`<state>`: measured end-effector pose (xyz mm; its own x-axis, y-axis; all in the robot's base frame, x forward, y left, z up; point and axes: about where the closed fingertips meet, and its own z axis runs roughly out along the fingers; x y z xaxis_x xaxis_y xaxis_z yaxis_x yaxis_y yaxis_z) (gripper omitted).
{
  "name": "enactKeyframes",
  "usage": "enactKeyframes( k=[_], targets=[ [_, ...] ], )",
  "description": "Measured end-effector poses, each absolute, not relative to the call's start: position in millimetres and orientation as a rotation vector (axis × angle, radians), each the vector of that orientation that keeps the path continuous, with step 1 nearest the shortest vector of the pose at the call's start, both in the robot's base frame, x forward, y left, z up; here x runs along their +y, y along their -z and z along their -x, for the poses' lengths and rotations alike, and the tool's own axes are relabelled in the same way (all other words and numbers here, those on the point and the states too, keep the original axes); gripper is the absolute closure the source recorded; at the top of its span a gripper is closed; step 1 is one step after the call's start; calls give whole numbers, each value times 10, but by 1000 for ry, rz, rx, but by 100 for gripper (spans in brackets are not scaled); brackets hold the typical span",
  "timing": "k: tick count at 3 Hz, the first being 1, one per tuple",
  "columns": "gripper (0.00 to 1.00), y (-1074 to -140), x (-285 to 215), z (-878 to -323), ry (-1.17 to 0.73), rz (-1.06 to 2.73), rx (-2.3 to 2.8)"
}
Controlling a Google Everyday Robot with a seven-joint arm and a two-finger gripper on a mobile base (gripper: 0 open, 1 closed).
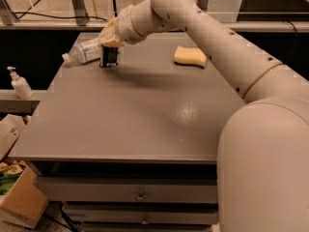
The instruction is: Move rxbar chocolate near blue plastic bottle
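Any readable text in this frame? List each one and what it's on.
None legible.
blue plastic bottle label: print too blurred to read.
rxbar chocolate wrapper: lettering unreadable; the gripper holds it in its jaws right beside the bottle.
pump dispenser: no readable marking.

Far left, the gripper (109, 53) hides part of the blue plastic bottle (85, 51) — and of the rxbar chocolate (109, 59).
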<state>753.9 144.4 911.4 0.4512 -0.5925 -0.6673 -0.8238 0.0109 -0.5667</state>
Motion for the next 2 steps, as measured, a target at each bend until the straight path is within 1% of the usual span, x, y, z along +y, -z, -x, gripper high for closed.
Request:
enactKeyframes(
  k=[2],
  targets=[
    [100,-8953,1410,-7405,-315,1709,1258]
  ],
)
